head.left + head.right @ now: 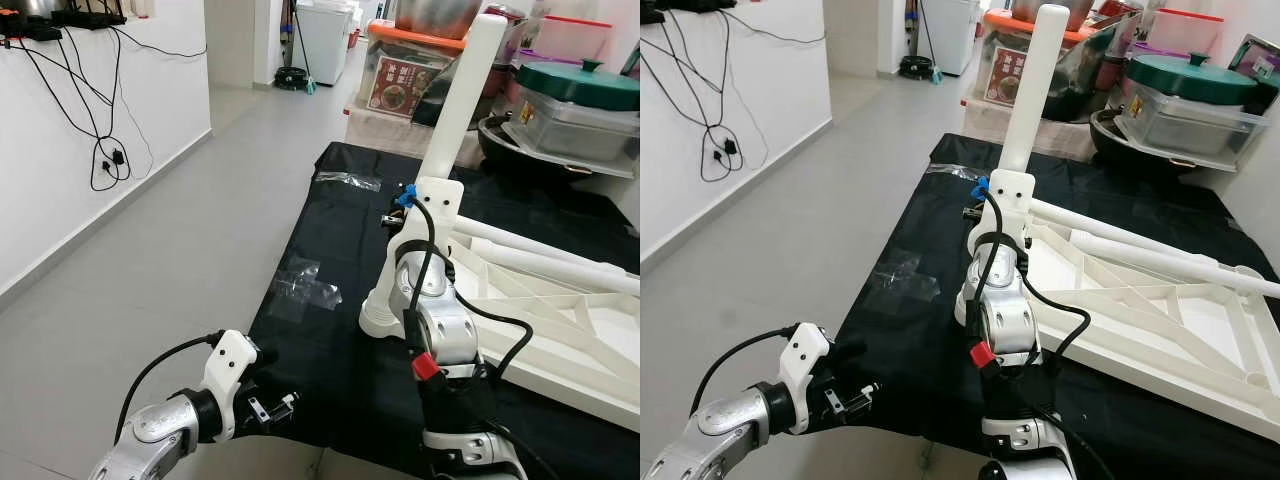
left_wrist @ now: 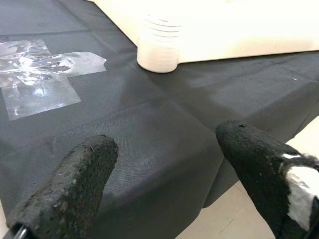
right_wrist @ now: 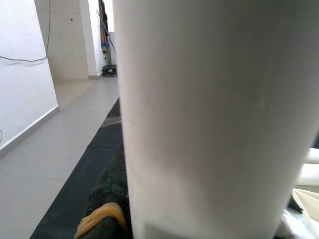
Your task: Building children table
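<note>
A white table top [image 1: 560, 330] lies upside down on a black cloth [image 1: 320, 350]. One white leg [image 1: 462, 100] stands upright at its near left corner, above a ribbed round socket [image 2: 158, 45]. My right gripper [image 1: 437, 200] is shut on that leg partway up; the leg's shaft [image 3: 214, 119] sits tight against the black finger [image 3: 107, 209]. Two more white legs [image 1: 540, 260] lie across the table top. My left gripper [image 2: 164, 164] hovers open and empty over the cloth's near edge, a short way from the socket.
Strips of clear tape are stuck on the cloth to the left of the table top. Storage boxes [image 1: 410, 70] and a green-lidded pot [image 1: 575, 85] crowd the back right. Cables [image 1: 100, 130] hang on the left wall above grey floor [image 1: 180, 230].
</note>
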Available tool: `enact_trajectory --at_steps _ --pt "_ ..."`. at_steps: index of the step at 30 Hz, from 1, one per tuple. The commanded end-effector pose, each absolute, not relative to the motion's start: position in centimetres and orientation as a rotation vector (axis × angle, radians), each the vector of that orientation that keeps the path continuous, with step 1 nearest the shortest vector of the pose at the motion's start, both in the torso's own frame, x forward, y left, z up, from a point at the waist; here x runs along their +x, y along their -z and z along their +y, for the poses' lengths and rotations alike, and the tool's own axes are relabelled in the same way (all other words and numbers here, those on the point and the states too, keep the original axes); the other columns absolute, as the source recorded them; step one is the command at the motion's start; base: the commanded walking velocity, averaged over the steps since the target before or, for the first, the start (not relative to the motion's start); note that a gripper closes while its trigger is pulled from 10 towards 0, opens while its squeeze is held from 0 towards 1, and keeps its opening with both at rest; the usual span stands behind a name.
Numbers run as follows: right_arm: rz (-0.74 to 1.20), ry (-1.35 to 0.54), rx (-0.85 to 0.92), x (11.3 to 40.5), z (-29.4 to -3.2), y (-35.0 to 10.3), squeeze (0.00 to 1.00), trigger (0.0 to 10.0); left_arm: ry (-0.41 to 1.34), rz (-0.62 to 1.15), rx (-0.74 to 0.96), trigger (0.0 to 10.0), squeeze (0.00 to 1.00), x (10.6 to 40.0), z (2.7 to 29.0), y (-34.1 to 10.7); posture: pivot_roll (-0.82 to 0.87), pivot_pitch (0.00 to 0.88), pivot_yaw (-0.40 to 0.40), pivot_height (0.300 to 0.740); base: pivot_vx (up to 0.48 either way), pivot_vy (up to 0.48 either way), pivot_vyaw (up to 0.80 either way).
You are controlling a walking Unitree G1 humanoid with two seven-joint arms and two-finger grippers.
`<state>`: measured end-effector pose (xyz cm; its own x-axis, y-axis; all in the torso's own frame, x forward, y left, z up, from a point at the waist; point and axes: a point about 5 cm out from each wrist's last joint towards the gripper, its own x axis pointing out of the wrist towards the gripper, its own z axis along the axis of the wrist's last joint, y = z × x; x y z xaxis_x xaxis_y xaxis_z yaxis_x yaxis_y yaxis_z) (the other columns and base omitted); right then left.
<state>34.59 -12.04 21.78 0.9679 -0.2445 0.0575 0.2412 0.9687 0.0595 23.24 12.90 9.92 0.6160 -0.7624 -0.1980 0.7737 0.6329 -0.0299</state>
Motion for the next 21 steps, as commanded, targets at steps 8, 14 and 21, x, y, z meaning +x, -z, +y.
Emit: enact_trajectory --at_steps 8,14,21 --pt "-0.025 0.286 0.026 34.8 -13.5 -21.1 0.00 10.0 0.891 0.202 0.066 10.0 0.00 23.5 12.8 -9.8 0.05 0.000 -0.117 0.740 0.000 0.000 0.00" --pt "-0.053 0.279 0.029 34.9 -13.5 -21.9 0.00 10.0 0.891 0.200 0.068 10.0 0.00 23.5 12.8 -9.8 0.05 0.000 -0.117 0.740 0.000 0.000 0.00" --pt "-0.073 0.279 0.031 34.9 -13.6 -22.5 0.00 10.0 0.894 0.198 0.068 10.0 0.00 23.6 12.8 -9.8 0.05 0.000 -0.115 0.740 0.000 0.000 0.00"
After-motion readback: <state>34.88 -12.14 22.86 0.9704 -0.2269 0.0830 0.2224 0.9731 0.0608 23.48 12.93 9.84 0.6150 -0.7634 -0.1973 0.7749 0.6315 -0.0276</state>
